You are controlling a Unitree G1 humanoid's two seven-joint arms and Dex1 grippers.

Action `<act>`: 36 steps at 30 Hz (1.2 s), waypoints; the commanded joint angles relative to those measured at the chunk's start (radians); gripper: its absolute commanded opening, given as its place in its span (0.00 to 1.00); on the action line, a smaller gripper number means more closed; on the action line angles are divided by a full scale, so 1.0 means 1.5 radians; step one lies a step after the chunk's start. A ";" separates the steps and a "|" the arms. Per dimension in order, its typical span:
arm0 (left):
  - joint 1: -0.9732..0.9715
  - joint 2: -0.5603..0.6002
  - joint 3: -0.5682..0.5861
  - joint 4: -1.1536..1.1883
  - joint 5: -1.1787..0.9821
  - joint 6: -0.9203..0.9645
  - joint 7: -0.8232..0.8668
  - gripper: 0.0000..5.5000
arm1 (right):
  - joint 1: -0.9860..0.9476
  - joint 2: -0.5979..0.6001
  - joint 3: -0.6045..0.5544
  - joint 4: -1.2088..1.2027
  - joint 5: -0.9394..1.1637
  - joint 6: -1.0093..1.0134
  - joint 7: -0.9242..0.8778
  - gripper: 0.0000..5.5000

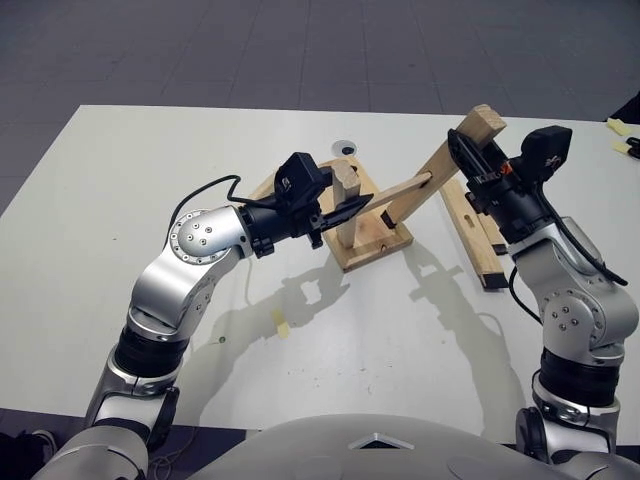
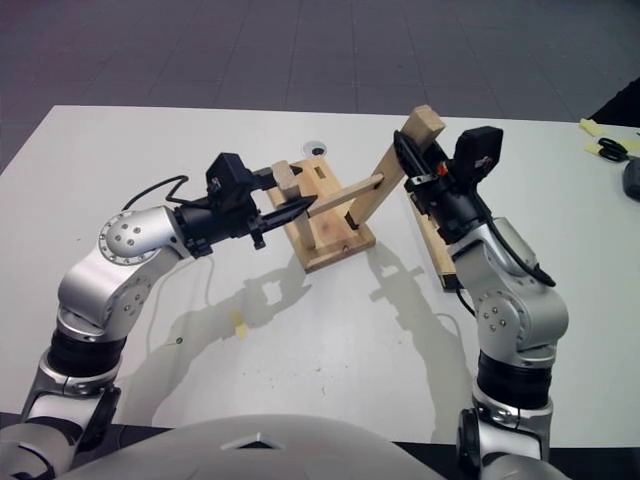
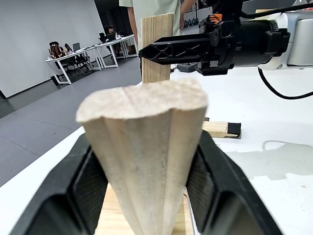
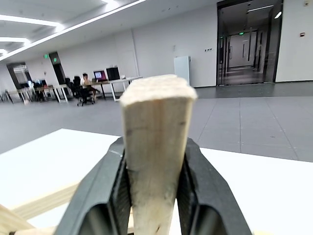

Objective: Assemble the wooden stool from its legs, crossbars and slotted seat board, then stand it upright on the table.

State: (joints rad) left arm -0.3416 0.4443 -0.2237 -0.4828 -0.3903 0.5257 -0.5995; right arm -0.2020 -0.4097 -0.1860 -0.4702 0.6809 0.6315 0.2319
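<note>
The slotted seat board (image 1: 386, 240) lies flat on the white table. One wooden leg (image 1: 347, 178) stands upright in it, and my left gripper (image 1: 345, 208) is shut on that leg (image 3: 146, 147), with a finger (image 3: 88, 181) pressed to each side. To the right, my right gripper (image 1: 466, 150) is shut on a second leg (image 1: 478, 125) that is tilted above the table. A crossbar (image 1: 400, 190) runs from this tilted leg down toward the upright one. The right wrist view has the held leg (image 4: 156, 147) between the black fingers (image 4: 110, 191).
Another long wooden piece (image 1: 468, 228) lies on the table under my right arm. A small round hole (image 1: 346, 148) sits behind the board. A scrap of yellow tape (image 1: 280, 322) lies near the front. More tape (image 1: 620, 128) sits at the far right.
</note>
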 commanded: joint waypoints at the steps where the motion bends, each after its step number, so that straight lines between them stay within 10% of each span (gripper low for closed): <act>1: -0.014 0.003 -0.024 0.045 0.040 0.015 0.005 0.37 | -0.015 -0.027 0.088 0.087 0.024 0.204 0.008 0.19; 11: -0.020 0.002 -0.045 0.062 0.051 -0.004 -0.001 0.37 | -0.108 -0.205 0.321 0.146 -0.123 0.163 0.179 0.20; 33: -0.074 0.004 -0.014 0.125 0.053 -0.034 -0.030 0.37 | 0.030 -0.070 0.154 0.054 0.019 0.155 -0.049 0.21; 36: -0.078 0.006 -0.004 0.130 0.050 -0.035 -0.031 0.37 | 0.000 -0.043 0.108 0.044 0.024 0.104 -0.054 0.33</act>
State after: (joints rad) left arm -0.4334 0.4477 -0.2267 -0.3203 -0.3754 0.4630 -0.6673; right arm -0.2303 -0.5255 -0.0533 -0.4119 0.6982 0.7756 0.1209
